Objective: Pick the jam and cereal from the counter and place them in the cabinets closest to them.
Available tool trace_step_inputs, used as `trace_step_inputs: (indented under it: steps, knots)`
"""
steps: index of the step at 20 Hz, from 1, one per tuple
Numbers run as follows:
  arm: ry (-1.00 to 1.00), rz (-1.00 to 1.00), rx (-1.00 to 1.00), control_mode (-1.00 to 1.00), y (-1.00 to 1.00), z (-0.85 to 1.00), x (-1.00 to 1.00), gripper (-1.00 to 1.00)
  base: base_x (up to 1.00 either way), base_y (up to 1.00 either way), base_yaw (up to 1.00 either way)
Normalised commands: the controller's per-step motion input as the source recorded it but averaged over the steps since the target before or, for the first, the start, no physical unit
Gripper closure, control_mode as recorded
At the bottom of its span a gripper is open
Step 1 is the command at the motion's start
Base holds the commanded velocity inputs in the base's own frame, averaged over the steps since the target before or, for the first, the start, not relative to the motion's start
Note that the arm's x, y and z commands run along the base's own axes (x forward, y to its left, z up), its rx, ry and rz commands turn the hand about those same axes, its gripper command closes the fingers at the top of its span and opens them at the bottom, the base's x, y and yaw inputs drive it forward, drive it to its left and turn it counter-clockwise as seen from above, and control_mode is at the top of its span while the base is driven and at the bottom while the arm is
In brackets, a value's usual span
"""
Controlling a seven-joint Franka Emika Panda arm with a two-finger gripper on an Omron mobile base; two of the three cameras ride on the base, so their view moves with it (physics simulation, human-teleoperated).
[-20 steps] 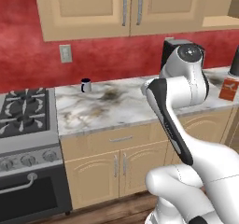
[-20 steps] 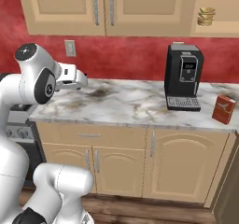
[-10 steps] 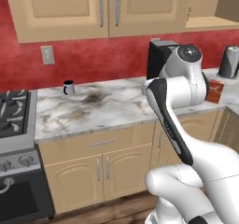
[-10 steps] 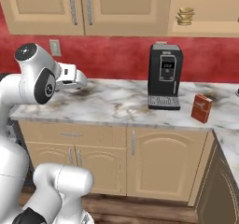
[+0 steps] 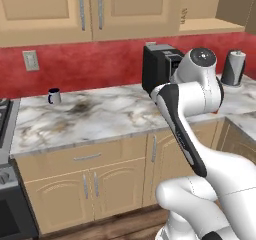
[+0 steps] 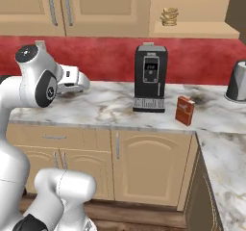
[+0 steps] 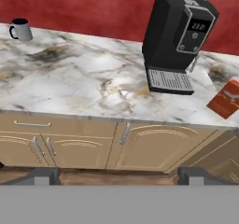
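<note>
Mug: small, pale with a dark handle, on the counter far off to the gripper's left by the red wall; not part of the task.
Gripper: empty, fingers spread wide, held above the counter's left stretch in the right base view; its two dark tips rise at the bottom of the hand view, wide apart.
Coffee machine: black, upright, ahead of the gripper and to its right, between it and the cereal.
Cereal: red-orange box with a pale mark, standing upright on the counter just right of the coffee machine, well apart from the gripper and beyond the machine.
Handling of the cereal: likely light, thin-walled card that would dent under a hard squeeze; fairly stiff along its edges, tall enough to tip if nudged.
Where to take hold: probably across the narrow faces at about mid-height, fingers closing gently, approaching from the open side away from the machine.
Jam: cannot be made out.
Cabinets: closed tan doors with grey bar handles above the gripper; an open shelf to the right holds a yellowish stack, above and slightly left of the cereal.
Change from earlier: the whole scene has slid leftward in both base views, so the base has driven right along the counter; the stove has almost left the left base view, and the cereal sits nearer the middle of the right base view. The fingers' spread matches a second ago.
</note>
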Motion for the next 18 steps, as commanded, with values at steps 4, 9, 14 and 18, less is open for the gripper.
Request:
trace_step_inputs:
  steps: [4,9,14,18]
  knots:
    - [0.0,0.0,0.0,1.0,0.0,0.0,0.0,-1.0,0.0,-0.52,0.0]
    - [0.0,0.0,0.0,1.0,0.0,0.0,0.0,-1.0,0.0,-0.51,0.0]
    - [0.0,0.0,0.0,1.0,0.0,0.0,0.0,-1.0,0.0,-0.51,0.0]
    - [0.0,0.0,0.0,1.0,0.0,0.0,0.0,-1.0,0.0,-0.49,0.0]
